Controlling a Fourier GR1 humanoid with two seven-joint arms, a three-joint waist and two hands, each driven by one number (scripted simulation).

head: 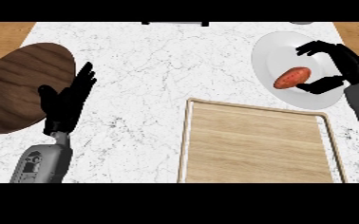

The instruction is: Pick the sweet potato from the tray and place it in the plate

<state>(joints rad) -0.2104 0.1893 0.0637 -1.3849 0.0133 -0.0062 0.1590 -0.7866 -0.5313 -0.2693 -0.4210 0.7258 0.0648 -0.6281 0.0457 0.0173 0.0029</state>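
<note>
The reddish-orange sweet potato [292, 77] lies on the white plate [279, 52] at the counter's right edge. My right hand [341, 64] hovers over the plate just right of the potato. Its fingers arch above the potato without touching it, and its thumb reaches in close to the potato's right end. That hand is open and holds nothing. The light wooden tray [187, 140] sits at front centre-right with nothing in it. My left hand [65, 102] rests open at the left, fingers up.
A dark round wooden board [28, 83] lies at the counter's left edge, partly behind my left hand. White marble counter [154, 66] stretches between the board, the tray and the plate.
</note>
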